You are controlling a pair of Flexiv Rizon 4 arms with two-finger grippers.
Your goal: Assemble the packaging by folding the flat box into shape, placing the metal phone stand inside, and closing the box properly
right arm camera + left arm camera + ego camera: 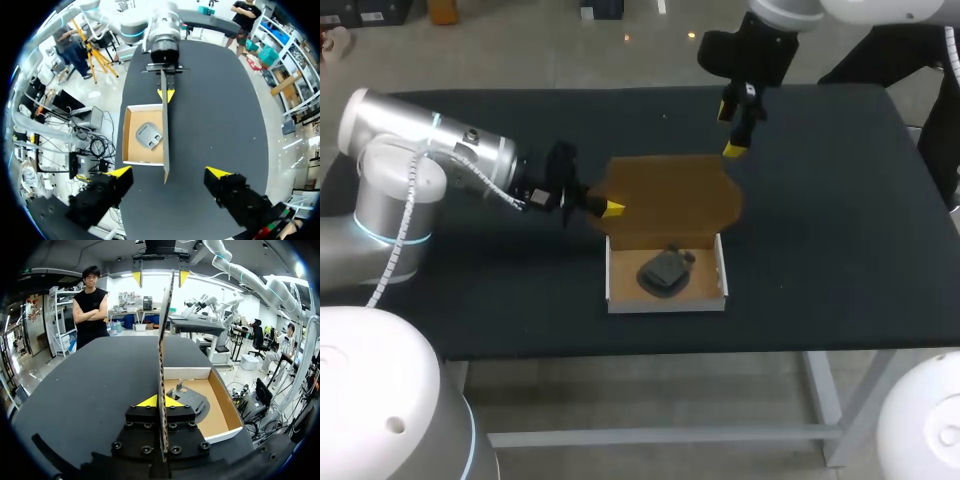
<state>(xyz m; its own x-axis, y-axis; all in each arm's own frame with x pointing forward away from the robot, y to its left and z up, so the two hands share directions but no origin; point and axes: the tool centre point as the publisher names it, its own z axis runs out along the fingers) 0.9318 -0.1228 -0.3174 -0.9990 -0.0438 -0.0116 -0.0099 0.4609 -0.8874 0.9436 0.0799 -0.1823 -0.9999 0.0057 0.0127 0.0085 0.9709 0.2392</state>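
The box tray [665, 303] lies open on the black table, white outside and brown inside. A dark grey metal phone stand [665, 271] rests in it. The brown lid [670, 195] stands upright from the tray's far side. My left gripper [610, 208] is shut on the lid's left edge; in the left wrist view the lid [162, 340] runs edge-on between the yellow tips of the left gripper [160, 401], with the stand [192, 400] beside it in the tray [225, 410]. My right gripper [731, 131] hangs open above the lid's far right corner. In the right wrist view the right gripper [169, 174] straddles the lid's edge [165, 135] from well above, apart from it.
Black tabletop [820, 220] extends wide to the right of the box and behind it. My left arm [430, 160] lies low across the table's left part. The table's front edge [650, 352] runs a short way from the tray.
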